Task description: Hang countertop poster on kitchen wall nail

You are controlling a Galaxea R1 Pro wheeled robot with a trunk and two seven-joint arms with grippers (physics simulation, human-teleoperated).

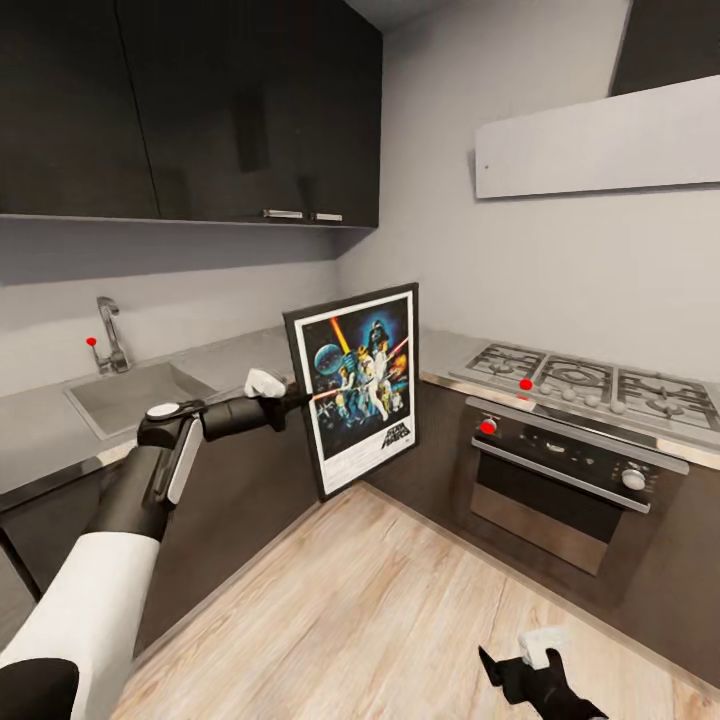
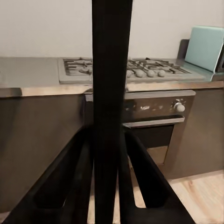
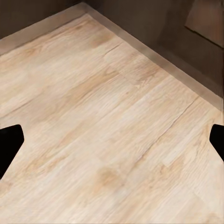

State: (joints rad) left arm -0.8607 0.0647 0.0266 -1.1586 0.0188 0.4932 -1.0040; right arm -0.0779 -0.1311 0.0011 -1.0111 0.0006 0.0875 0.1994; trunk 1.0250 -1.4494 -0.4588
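The poster [image 1: 362, 385], a framed Star Wars picture, hangs upright in the air in front of the corner of the pale grey countertop [image 1: 215, 362]. My left gripper [image 1: 296, 398] is shut on the poster's left edge. In the left wrist view the poster's black edge [image 2: 111, 93] runs as a dark band between the two fingers [image 2: 149, 179]. My right gripper [image 1: 505, 667] hangs low over the wooden floor, open, with its finger tips [image 3: 9, 142] wide apart and nothing between them. I cannot make out a nail on the pale grey wall [image 1: 540, 260].
A sink [image 1: 135, 395] with a tap [image 1: 110, 335] sits in the left worktop. A steel gas hob [image 1: 590, 385] and oven [image 1: 565, 480] stand at the right. Dark upper cabinets [image 1: 200, 110] and a pale extractor hood [image 1: 600, 140] hang above. The wooden floor [image 1: 380, 610] lies open.
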